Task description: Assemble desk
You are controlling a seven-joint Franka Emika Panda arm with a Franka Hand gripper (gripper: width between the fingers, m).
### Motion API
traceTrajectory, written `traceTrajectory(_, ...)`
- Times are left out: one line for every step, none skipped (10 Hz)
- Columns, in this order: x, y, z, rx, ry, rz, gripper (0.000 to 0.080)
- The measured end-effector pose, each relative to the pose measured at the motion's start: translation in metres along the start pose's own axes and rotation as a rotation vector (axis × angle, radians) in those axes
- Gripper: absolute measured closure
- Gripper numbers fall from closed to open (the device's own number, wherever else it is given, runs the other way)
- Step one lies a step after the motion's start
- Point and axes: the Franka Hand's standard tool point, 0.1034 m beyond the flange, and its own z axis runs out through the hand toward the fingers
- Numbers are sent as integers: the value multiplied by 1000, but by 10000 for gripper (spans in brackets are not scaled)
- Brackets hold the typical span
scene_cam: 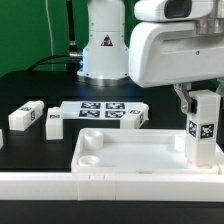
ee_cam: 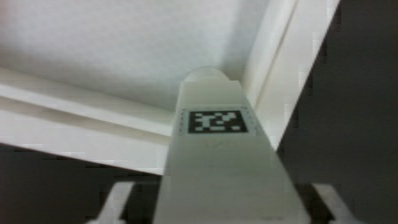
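Because the claw (scene_cam: 200, 104) stands partly closed, its fingers (ee_cam: 128, 203) pressed to either flank of one white block leg (scene_cam: 204, 130), I take that leg as held. What matters next is how it sits against the desk top below.

The leg hangs straight under the claw, with its long axis upright and in line with the claw's own reach. Its tag faces the exterior camera. Its lower end is at a corner of the desk top (scene_cam: 130, 152) on the exterior view's right, inside the raised rim. Whether it touches the slab's floor or hovers just above, I cannot tell.

The wrist view looks down the leg's length to the slab's rim and inner face, with dark counter (ee_cam: 365, 120) just past the rim. So the leg is near the slab's edge, not its middle.

The desk top lies flat on the counter, and round sockets (scene_cam: 88, 158) show at its end on the exterior view's left. Any socket under the held leg is hidden.

Spare legs (scene_cam: 25, 117) sit loose on the exterior view's left, beside the marker board (scene_cam: 100, 113) and well apart from the claw.

My judgement is that the claw will soon open and let go of the leg.
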Motion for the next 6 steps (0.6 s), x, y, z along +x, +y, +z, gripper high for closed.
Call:
traceTrajectory(-1,-1,1,16,4,131,511)
traceTrajectory(-1,0,1,22,3,221,511)
traceTrajectory(-1,0,1,27,3,282,511)
traceTrajectory(-2,0,1,34,2,459,511)
traceTrajectory(-3,-1,2,34,-3,546,511)
traceTrajectory(-3,-2,2,32,-7,668,511)
